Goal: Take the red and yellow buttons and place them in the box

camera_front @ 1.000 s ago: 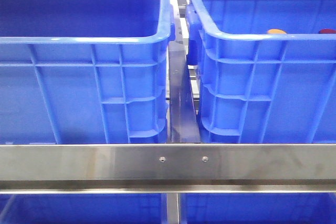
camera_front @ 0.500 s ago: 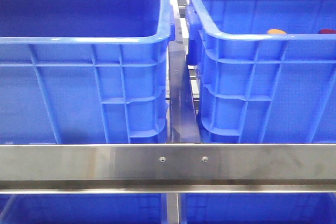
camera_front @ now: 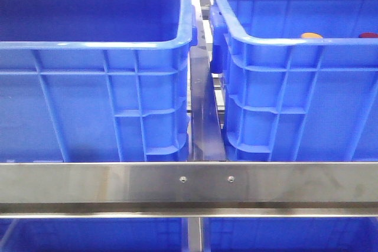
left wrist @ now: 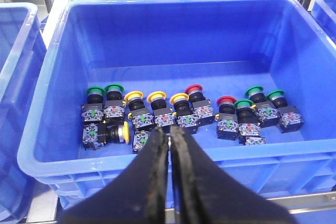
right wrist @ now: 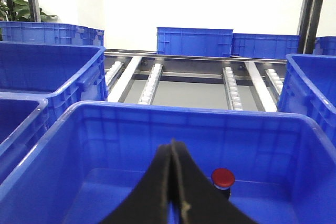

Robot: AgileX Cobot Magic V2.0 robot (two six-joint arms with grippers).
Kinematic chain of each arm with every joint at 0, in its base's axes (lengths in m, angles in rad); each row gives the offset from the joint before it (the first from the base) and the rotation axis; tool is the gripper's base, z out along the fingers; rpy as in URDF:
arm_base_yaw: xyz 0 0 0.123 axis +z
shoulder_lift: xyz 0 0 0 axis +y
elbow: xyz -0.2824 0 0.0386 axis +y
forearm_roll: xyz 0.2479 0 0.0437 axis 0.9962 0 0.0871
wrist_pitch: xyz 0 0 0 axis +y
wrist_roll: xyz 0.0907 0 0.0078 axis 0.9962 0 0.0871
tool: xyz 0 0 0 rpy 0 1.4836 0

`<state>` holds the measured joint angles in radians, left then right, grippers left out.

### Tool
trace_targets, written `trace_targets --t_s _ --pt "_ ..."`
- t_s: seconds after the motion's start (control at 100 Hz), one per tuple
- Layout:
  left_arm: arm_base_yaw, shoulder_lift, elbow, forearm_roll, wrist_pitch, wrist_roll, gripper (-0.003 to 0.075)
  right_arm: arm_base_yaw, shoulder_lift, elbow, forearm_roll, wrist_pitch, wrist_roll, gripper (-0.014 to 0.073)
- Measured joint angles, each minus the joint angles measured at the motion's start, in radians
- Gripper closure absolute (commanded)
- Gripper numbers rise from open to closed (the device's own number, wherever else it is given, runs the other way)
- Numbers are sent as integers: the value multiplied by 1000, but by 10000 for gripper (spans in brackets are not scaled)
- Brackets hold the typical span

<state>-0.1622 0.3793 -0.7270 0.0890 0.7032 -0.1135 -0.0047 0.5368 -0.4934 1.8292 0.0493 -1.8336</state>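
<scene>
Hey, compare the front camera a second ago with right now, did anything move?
Nothing visibly changed. The two large bright blue plastic crates, left and right, sit in the same places, and the orange-yellow domed top and the red one peek over the right crate's near rim just as before. No arm or gripper enters the front view.

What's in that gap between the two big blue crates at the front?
In the front view, a grey metal rail of the rack runs back between the left crate and the right crate, with metal frame bars behind it.

Warehouse/factory: blue crates (right wrist: 194,42), roller racks (right wrist: 152,81).
</scene>
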Motion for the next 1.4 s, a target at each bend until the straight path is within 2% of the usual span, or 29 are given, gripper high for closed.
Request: trace_targets --t_s 1.06,1.2,1.4 --pt "0 0 0 0 -10 0 739 0 0 0 0 2 0 662" --pt "0 0 3 0 -69 0 739 0 0 0 0 2 0 662" --pt "0 -50 93 9 -275 0 739 0 0 0 0 2 0 662"
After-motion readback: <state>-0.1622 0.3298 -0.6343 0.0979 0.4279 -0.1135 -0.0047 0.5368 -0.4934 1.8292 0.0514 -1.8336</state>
